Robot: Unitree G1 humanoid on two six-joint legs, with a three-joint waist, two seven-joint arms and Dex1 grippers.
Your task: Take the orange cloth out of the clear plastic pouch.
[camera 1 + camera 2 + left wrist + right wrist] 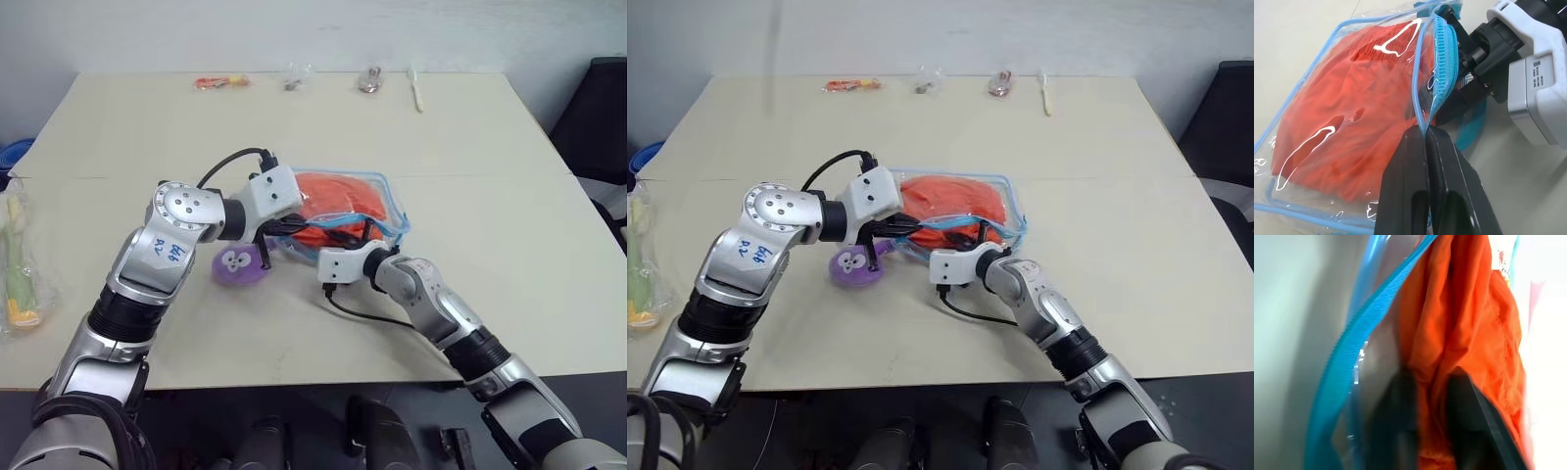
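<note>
The clear plastic pouch (394, 210) with light blue trim lies mid-table, its open side toward me. The orange cloth (338, 194) is bunched inside it. My left gripper (1426, 131) is shut on the pouch's blue zipper edge (1438, 63) and holds that lip raised. My right gripper (1432, 378) reaches into the opening from the near side and is shut on a fold of the orange cloth (1464, 308). The blue zipper edge (1352, 357) runs beside its fingers. In the left eye view both grippers meet at the pouch's near edge, left gripper (297, 227) and right gripper (347, 236).
A purple plush toy (240, 264) lies just left of the pouch, under my left wrist. Along the far table edge lie a small orange packet (220, 82), two clear wrappers (294, 76) and a white utensil (417, 90). A clear bag (20, 264) sits at the left edge.
</note>
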